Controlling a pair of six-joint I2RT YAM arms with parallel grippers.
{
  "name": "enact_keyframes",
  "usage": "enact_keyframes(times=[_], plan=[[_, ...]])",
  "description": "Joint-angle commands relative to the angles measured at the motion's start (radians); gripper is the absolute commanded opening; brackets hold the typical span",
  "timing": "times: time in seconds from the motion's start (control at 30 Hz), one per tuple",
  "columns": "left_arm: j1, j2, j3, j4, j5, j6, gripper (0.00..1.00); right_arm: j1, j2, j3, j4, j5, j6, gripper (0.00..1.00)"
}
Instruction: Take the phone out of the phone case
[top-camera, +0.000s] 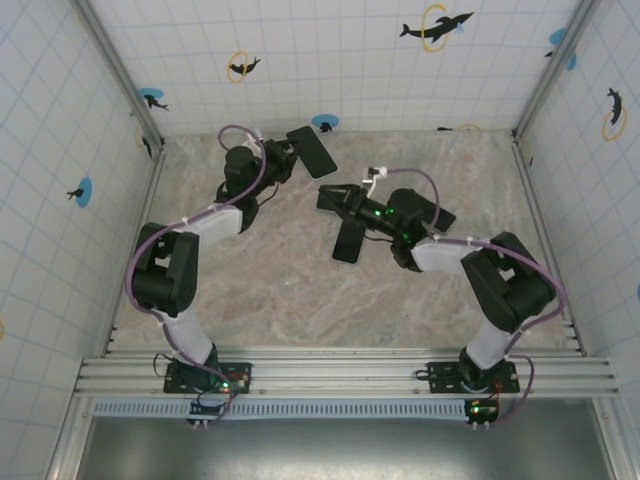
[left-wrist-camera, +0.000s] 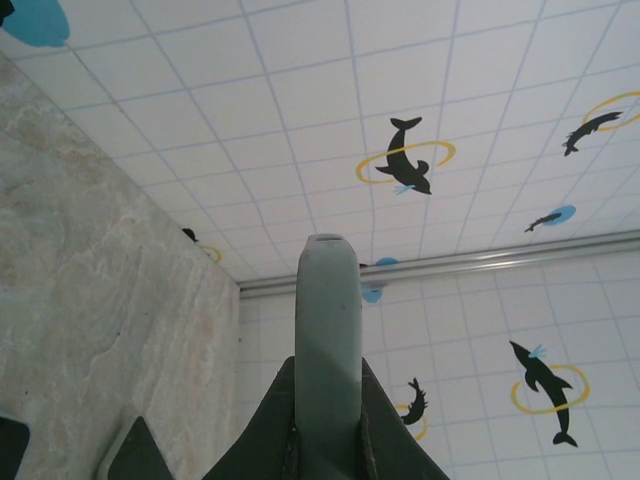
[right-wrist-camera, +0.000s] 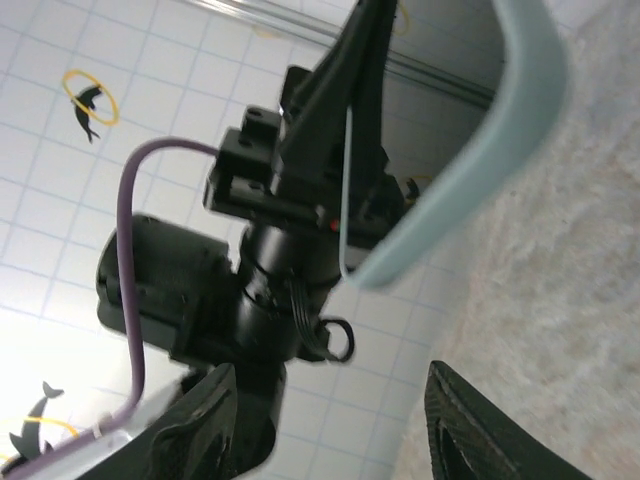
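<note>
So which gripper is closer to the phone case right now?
Left. The left gripper is shut on one end of the phone case, holding it up. The right gripper is open and faces the case from a short way off, with nothing between its fingers.

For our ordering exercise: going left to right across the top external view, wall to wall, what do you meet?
From the left: blue dolphin sticker on the left wall → left arm's base → phone case, held up → right arm's base → ringed dolphin sticker on the right wall.
</note>
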Motion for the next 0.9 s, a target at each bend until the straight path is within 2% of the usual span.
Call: enact_keyframes(times=[0.0,0.2,0.33,0.67,0.87], plan=[[-0.006,-0.059,-0.002,0.093,-0.014,-0.02,0.0,0.02,0.039,0.065,0.05,0.027,0.016,0.49],[-0.011,-0.068,-0.02,0.112,-0.023,-0.041,0.0,0.028,0.061,0.07,0.055,0.05,0.011,0.36],[-0.013,-0.068,-0.011,0.109,-0.015,-0.049,0.0,0.017,0.061,0.062,0.07,0.095,0.009,0.33],[-0.028,-0.074,-0.011,0.107,-0.016,-0.058,0.0,0.011,0.082,0.091,0.086,0.085,0.008,0.23],[-0.041,-0.075,-0.011,0.109,-0.014,-0.095,0.0,0.006,0.063,0.086,0.012,0.067,-0.09,0.16]])
